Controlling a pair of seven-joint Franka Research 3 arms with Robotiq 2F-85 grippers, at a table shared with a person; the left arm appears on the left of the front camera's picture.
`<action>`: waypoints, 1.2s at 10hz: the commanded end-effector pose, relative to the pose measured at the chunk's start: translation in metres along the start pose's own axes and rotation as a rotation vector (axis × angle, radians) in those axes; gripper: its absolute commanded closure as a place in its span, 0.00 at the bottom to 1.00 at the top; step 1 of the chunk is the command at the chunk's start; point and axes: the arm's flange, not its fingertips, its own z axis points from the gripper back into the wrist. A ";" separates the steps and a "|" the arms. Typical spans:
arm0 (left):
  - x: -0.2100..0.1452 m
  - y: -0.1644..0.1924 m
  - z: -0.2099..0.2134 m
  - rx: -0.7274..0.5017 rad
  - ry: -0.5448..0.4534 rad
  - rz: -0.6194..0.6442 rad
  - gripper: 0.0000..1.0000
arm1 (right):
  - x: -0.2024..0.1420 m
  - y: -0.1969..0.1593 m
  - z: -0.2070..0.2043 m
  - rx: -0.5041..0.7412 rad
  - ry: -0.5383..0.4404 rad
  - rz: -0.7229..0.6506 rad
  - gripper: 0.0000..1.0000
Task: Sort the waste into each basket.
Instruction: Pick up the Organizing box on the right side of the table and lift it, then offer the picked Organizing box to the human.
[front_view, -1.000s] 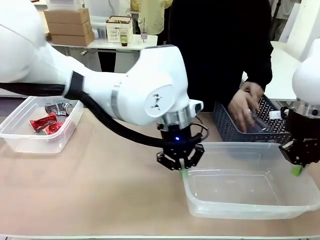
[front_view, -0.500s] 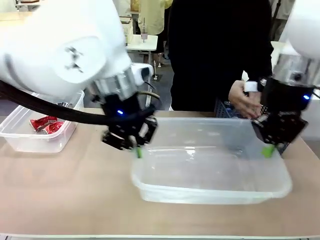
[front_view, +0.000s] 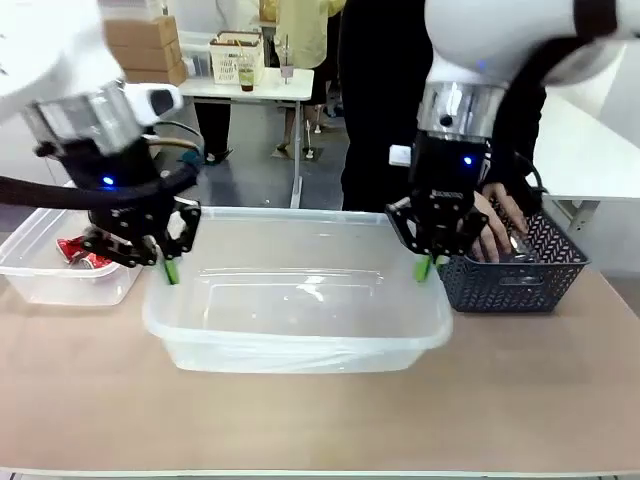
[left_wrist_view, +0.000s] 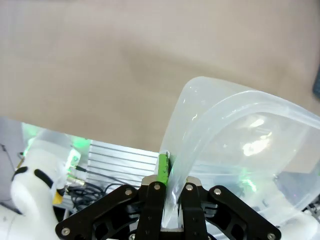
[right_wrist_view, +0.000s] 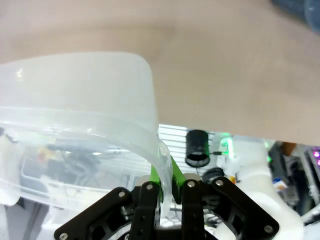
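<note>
A big clear basket (front_view: 300, 342) with nothing in it hangs above mid-table, held at both ends. My left gripper (front_view: 170, 270) is shut on its left rim and my right gripper (front_view: 424, 266) is shut on its right rim. In the left wrist view the thin rim (left_wrist_view: 225, 112) runs between the shut fingers of the left gripper (left_wrist_view: 169, 172). The right wrist view shows the right gripper (right_wrist_view: 167, 175) pinching the basket wall (right_wrist_view: 90, 85) the same way. A second clear basket (front_view: 40, 285) at the far left holds red and silver cans (front_view: 82, 250).
A dark lattice basket (front_view: 510, 285) stands at the right, just beyond my right gripper. A person's hand (front_view: 490, 232) reaches into it. The person stands at the far side of the table. Bare tabletop (front_view: 320, 420) runs along the front edge.
Both arms have carried the big clear basket leftward, from the table's right side to its middle. The dark lattice basket now stands uncovered at the right. The person's hand stays in it.
</note>
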 end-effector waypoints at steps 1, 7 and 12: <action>0.041 0.022 -0.005 -0.015 0.038 0.043 1.00 | 0.008 -0.013 0.005 -0.026 0.053 -0.065 1.00; 0.053 0.005 -0.035 -0.040 0.123 -0.036 1.00 | 0.034 -0.009 -0.005 0.017 0.083 -0.112 1.00; 0.053 0.005 -0.035 -0.040 0.123 -0.036 1.00 | 0.034 -0.009 -0.005 0.017 0.083 -0.112 1.00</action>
